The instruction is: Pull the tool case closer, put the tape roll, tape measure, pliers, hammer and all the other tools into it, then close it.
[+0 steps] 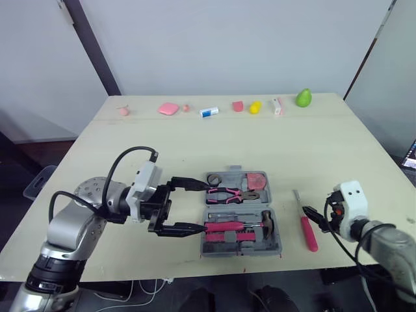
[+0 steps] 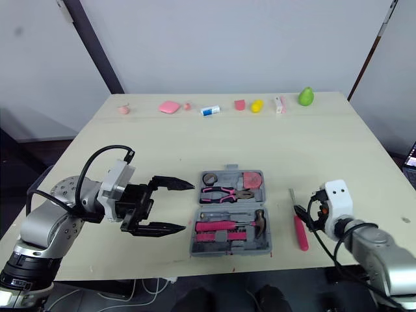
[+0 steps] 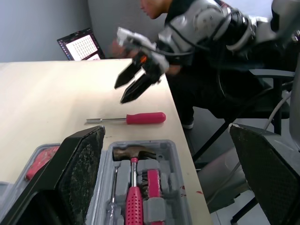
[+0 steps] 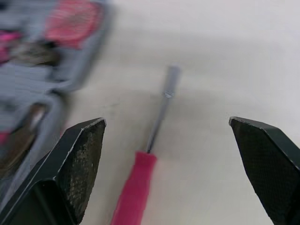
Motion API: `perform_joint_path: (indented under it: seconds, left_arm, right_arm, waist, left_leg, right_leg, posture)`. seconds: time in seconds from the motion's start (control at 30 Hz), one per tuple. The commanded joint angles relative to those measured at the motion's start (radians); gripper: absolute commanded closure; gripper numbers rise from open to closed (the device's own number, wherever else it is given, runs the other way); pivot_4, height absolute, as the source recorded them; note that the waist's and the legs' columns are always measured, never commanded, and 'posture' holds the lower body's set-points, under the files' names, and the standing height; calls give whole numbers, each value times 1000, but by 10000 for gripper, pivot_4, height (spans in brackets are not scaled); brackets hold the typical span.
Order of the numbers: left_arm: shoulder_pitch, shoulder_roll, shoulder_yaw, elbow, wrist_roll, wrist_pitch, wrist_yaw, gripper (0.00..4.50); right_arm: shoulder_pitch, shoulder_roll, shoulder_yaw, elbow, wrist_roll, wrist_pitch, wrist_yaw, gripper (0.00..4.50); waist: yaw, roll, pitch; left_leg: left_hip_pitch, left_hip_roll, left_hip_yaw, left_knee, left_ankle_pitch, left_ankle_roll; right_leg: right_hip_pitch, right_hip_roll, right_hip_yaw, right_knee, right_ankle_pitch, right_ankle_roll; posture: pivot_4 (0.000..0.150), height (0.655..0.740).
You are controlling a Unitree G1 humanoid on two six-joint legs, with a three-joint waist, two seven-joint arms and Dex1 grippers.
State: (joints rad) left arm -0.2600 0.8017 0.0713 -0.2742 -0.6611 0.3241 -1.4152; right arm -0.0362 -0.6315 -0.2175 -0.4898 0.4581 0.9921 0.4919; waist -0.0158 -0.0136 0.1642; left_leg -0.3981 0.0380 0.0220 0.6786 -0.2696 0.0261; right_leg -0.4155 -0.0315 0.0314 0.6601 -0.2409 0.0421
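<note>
The grey tool case (image 1: 276, 242) lies open near the table's front edge. It holds a tape roll (image 1: 214, 179), a pink tape measure (image 1: 255, 180), pliers (image 1: 227, 192) and a pink-handled hammer (image 1: 237, 226). A red screwdriver (image 1: 307, 229) lies on the table just right of the case. My left gripper (image 1: 205, 208) is open at the case's left side, its fingers spread over that edge. My right gripper (image 1: 314, 218) hovers open just above the screwdriver (image 4: 140, 183), with the shaft between its fingers. The left wrist view has the hammer (image 3: 133, 187), the screwdriver (image 3: 126, 118) and my right gripper (image 3: 138, 82).
Small items line the table's far edge: a pink block (image 1: 168, 108), a white-blue tube (image 1: 208, 112), a yellow piece (image 1: 255, 107) and a green pear shape (image 1: 303, 98). A laptop (image 3: 82, 44) and a seated person (image 3: 187, 93) are off the table's right side.
</note>
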Motion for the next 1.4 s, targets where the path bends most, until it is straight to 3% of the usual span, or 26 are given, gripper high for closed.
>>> perform_joint_path:
  seconds: [0.03, 0.27, 0.43, 0.57, 0.9, 1.1, 1.4]
  left_arm:
    - [3, 10, 27, 7, 5, -29, -6, 0]
    - [34, 18, 43, 1, 8, -54, -5, 0]
    - [78, 31, 67, -32, -8, -53, 1, 0]
    - [105, 46, 80, -43, -9, -53, -5, 0]
    - [138, 48, 90, -86, -12, -57, 8, 0]
    - [147, 48, 95, -90, -7, -64, 9, 0]
    - [145, 54, 97, -102, -14, -50, 13, 0]
  right_arm:
    - [-40, -117, 43, 63, 6, -145, 207, 700]
    - [-242, -324, 224, 412, -123, -569, 645, 700]
    - [-436, -345, 395, 742, -283, -1033, 965, 700]
    - [-615, -310, 524, 994, -384, -1342, 1105, 700]
    - [-901, -181, 873, 1374, -583, -1961, 1123, 700]
    - [-952, -93, 907, 1479, -672, -2136, 1098, 700]
    - [-1011, -36, 964, 1566, -963, -2228, 845, 700]
  waist:
    - [0, 0, 0]
    - [1, -1, 2]
    - [0, -1, 5]
    - [0, -2, 6]
    - [-1, -1, 9]
    - [1, 0, 10]
    - [0, 0, 10]
  left_leg:
    - [0, 0, 0, 0, 0, 0]
    - [0, 0, 1, 0, 0, 0]
    - [-1, 0, 1, 0, 0, 0]
    - [0, 0, 1, 0, 0, 0]
    - [0, 1, 1, 0, 0, 0]
    - [0, 0, 0, 0, 0, 0]
    - [2, 0, 0, 0, 0, -1]
  right_leg:
    - [0, 0, 0, 0, -1, 0]
    - [0, 0, 0, -1, 2, 1]
    - [0, 0, -1, -1, 2, 1]
    - [0, 0, -1, -1, 2, 1]
    - [0, -1, 0, 0, 2, 0]
    - [0, -2, 0, 0, 2, 0]
    - [0, -2, 0, 2, 2, -1]
  posture:
    - [1500, 7400]
    - [1500, 7400]
    - [1500, 7400]
    - [1500, 7400]
    - [1500, 7400]
    - [1500, 7400]
    - [1500, 7400]
